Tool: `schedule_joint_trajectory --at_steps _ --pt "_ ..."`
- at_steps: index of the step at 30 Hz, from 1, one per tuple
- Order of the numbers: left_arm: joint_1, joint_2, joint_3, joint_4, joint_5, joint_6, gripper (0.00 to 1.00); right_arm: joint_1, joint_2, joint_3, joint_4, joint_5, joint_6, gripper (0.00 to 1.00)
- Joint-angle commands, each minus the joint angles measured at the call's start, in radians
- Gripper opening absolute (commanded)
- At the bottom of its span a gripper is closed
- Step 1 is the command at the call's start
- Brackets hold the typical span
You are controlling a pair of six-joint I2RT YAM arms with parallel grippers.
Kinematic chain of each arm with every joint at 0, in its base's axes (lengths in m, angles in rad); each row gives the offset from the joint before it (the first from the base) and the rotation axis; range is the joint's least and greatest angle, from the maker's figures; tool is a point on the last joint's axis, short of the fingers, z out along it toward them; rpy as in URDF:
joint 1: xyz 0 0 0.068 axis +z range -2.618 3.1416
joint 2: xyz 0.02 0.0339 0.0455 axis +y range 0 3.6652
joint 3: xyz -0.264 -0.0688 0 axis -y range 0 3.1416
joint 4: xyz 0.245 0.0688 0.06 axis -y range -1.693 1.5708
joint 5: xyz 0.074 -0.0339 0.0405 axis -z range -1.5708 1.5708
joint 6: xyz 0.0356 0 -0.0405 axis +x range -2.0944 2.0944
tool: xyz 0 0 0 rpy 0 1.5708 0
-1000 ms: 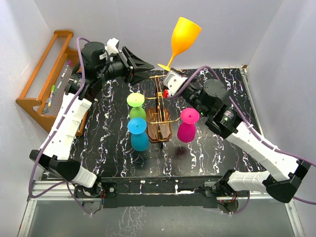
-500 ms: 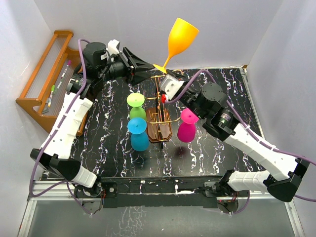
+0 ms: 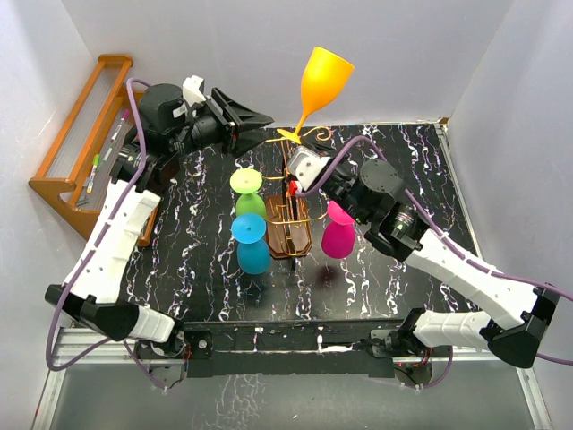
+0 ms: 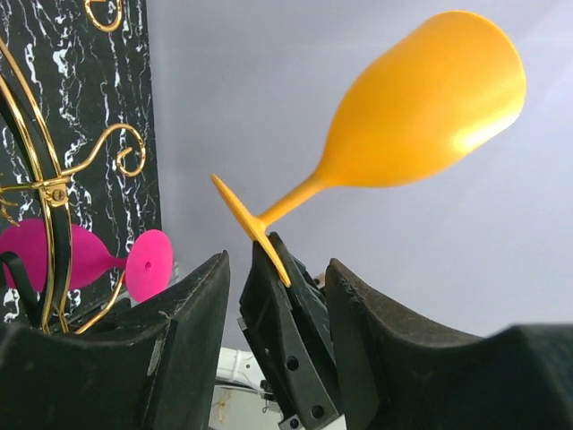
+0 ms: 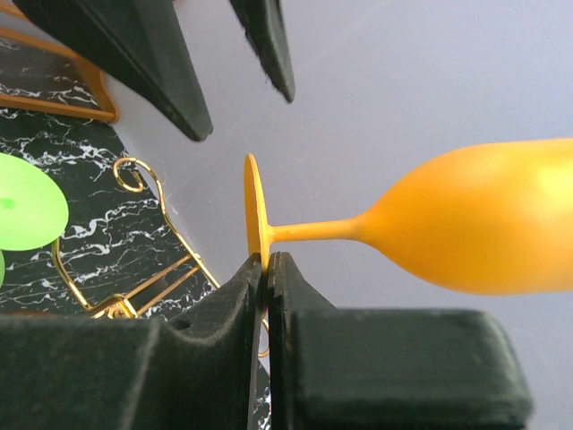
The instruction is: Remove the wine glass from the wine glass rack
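The orange wine glass is held in the air above the back of the wine glass rack, bowl up and tilted. My right gripper is shut on the rim of its foot, seen edge-on between the pads in the right wrist view. My left gripper is open just left of the foot, and the right gripper's fingers stand between its jaws in the left wrist view. The glass is free of the rack's gold wire arms.
A green glass, a blue glass and a pink glass hang foot-up from the rack. An orange-brown slatted shelf with pens leans at the far left. White walls close in on three sides.
My right gripper has carried the orange glass a little to the left. My left arm has shifted slightly back and left, staying open.
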Motion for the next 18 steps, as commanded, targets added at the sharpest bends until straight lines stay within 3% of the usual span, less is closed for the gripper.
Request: schedule_joint_trajectory --at_steps 1,18 --pt "-0.003 -0.084 -0.044 0.061 -0.024 -0.035 0.46 0.007 -0.043 -0.008 0.055 0.003 0.008 0.08" --pt "-0.003 -0.019 -0.048 0.091 0.051 -0.037 0.45 0.025 0.001 0.007 0.126 -0.032 0.021 0.08"
